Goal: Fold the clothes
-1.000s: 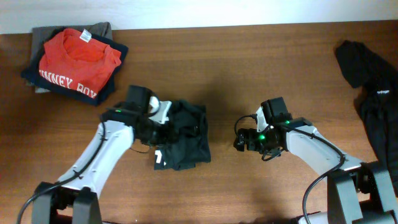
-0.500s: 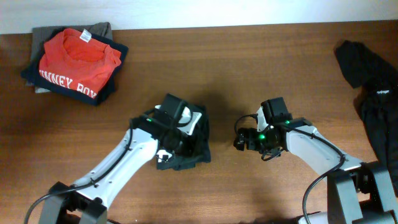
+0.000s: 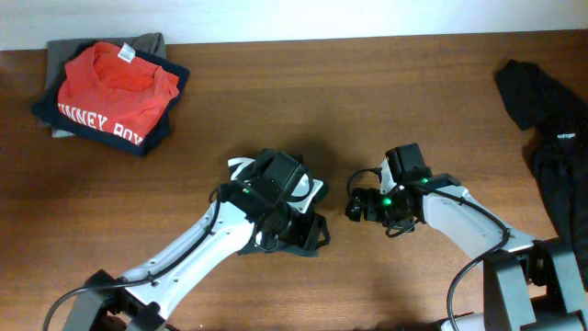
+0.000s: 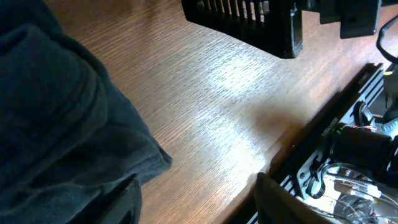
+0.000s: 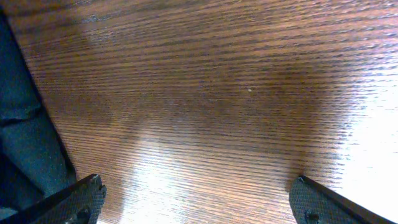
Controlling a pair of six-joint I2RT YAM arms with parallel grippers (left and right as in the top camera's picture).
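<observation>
- At far left, by the back edge: folded stack (image 3: 55, 115), orange shirt (image 3: 115, 78) on top.
- Left of centre: left claw (image 4: 196, 180) half open, over the table (image 3: 395, 83); dark garment (image 4: 56, 124) bunched just beside one finger.
- Right of centre: right claw (image 5: 198, 180) spread wide, above bare wood, apart from the garment.
- At far right: black heap (image 3: 547, 138), unfolded.

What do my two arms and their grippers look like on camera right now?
The left arm and right arm match: white link shells between black joint housings, with thin black cables looping alongside. A green light glows near the right wrist. The left gripper and right gripper each have two flat black fingers.
</observation>
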